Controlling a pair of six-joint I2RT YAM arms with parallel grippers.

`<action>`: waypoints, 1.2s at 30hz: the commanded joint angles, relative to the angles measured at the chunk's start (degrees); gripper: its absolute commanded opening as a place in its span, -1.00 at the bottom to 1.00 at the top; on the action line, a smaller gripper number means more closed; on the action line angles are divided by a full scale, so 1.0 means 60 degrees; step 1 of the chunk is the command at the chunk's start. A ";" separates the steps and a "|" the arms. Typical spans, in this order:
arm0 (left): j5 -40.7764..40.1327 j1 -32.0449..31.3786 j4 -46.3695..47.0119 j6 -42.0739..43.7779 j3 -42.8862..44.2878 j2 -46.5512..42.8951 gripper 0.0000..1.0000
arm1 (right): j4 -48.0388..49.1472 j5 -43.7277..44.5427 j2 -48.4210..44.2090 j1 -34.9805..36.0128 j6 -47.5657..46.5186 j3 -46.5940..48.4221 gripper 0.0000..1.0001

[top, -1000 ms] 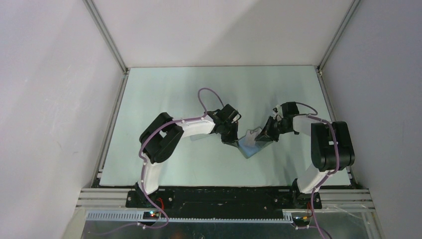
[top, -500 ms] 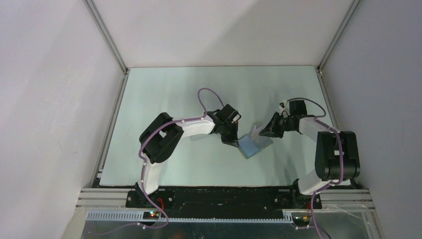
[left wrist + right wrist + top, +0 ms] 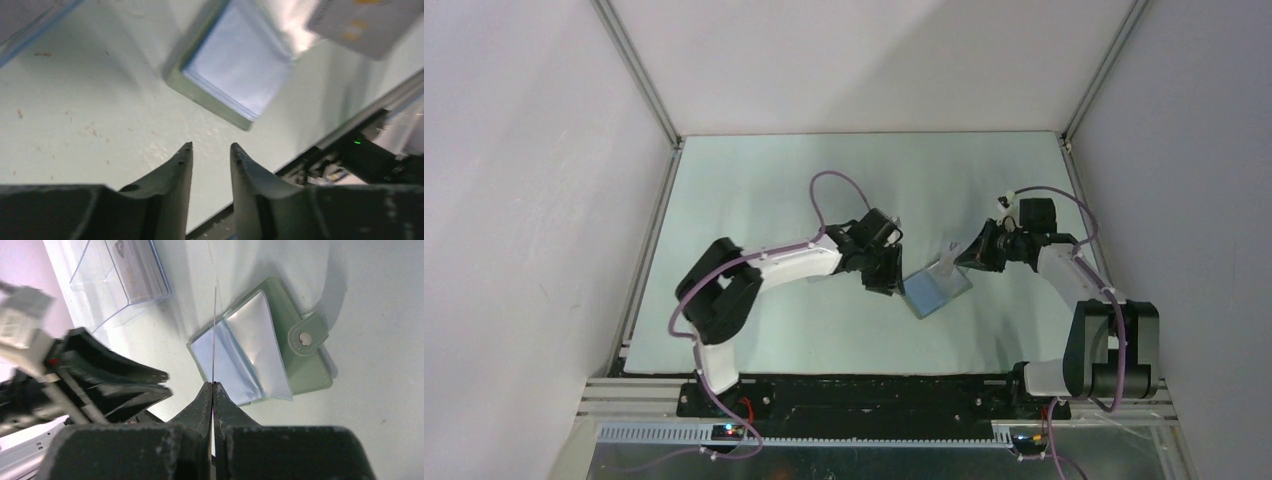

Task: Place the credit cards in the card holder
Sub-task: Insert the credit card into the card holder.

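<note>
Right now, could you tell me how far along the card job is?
Done: the card holder lies open on the table. In hand: the right gripper pinches one credit card edge-on above its pockets; the left gripper hovers open near it, holding nothing. Left: sliding that card in, plus whatever cards seem to lie in the clear case.

the card holder lies open on the table with two sides blocked. the left gripper hangs just beside the holder's left edge, jaws slightly apart around nothing. the right gripper sits off the holder's far right corner, clamped on a credit card held edge-up over the open pockets. a clear case lies left of the holder, past the left gripper. bare table runs along the holder's near side and beyond its far side.
</note>
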 commanded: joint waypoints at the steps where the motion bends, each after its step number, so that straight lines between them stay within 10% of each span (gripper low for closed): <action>1: -0.0037 0.0226 0.0292 0.0207 0.0199 -0.1565 -0.13 | -0.0800 -0.0154 -0.0573 0.0004 -0.0522 0.0238 -1.00; 7: 0.1414 0.0771 0.2443 -0.0372 -0.0634 -0.2526 0.27 | -0.1350 -0.1328 -0.1467 0.0111 -0.0673 0.0250 -1.00; 11: 0.3319 0.1219 0.5868 -0.1772 -0.2030 -0.2736 0.37 | -0.1202 -0.2276 -0.2183 0.0642 -0.0272 0.0251 -1.00; 19: 0.4411 0.1287 0.7768 -0.2580 -0.2458 -0.2555 0.43 | -0.0539 -0.3623 -0.2807 0.1706 0.0825 0.0250 -1.00; 27: 0.5079 0.1270 0.9698 -0.3747 -0.2773 -0.2392 -0.01 | -0.0049 -0.3485 -0.2712 0.1723 0.1312 0.0251 -1.00; 33: 0.5196 0.1267 0.9954 -0.3956 -0.2830 -0.2365 -0.88 | 0.0720 -0.3444 -0.2391 0.1694 0.1830 0.0243 -1.00; 36: 0.5051 0.1264 0.9985 -0.4020 -0.2828 -0.2419 -1.00 | 0.0911 -0.3420 -0.2390 0.1690 0.1956 0.0250 -0.68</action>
